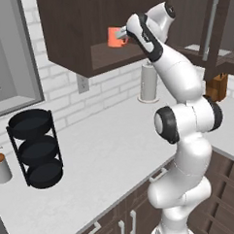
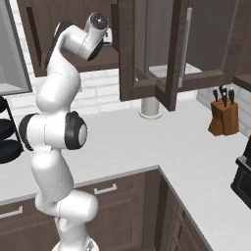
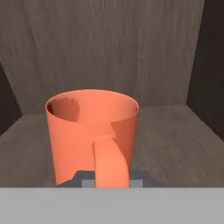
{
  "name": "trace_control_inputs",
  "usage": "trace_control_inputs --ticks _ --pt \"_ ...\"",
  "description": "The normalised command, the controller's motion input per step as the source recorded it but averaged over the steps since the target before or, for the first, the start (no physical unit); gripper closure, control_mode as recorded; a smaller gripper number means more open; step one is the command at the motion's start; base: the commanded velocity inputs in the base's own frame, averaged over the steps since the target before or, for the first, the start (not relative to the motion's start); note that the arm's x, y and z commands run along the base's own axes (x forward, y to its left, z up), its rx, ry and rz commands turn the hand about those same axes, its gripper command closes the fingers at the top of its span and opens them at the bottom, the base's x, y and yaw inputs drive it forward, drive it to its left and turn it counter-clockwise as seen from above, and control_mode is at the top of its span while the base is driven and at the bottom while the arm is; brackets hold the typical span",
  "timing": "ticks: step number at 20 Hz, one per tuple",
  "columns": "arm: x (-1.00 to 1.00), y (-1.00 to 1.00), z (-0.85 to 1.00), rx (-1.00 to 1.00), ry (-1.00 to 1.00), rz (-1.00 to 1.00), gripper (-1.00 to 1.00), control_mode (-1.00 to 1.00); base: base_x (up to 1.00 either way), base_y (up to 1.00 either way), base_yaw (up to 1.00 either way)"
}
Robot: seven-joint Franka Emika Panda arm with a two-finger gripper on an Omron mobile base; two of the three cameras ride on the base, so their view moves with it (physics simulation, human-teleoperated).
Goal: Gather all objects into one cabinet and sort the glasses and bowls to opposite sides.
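Note:
The bright orange mug (image 1: 113,37) is inside the wide dark brown wall cabinet (image 1: 70,24), at or just above its shelf board (image 1: 106,57). In the hand view the orange mug (image 3: 87,127) is very close, its handle turned toward me. My gripper (image 1: 121,37) reaches into the cabinet from the right. Its dark fingertips (image 3: 87,179) press on either side of the handle, so it is shut on the mug. The tan wooden bowl, the cream mug and the grey mug are out of view.
A second wall cabinet's door (image 2: 171,49) hangs open to the right of the arm. On the counter stand black stacked trays (image 1: 35,147), a paper towel roll (image 1: 148,81), a knife block (image 2: 223,116) and a dispenser (image 1: 1,166). A black appliance (image 2: 243,176) sits far right.

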Motion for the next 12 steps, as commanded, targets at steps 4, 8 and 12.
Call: trace_control_inputs --ticks 4,8,12 --pt "-1.00 0.00 -0.12 0.00 -0.13 0.00 1.00 -1.00 0.00 0.00 0.00" --pt "-1.00 0.00 -0.01 0.00 -0.06 -0.01 1.00 -1.00 0.00 0.00 0.00" --pt "-1.00 0.00 0.03 0.00 0.00 -0.05 1.00 -1.00 0.00 0.00 0.00"
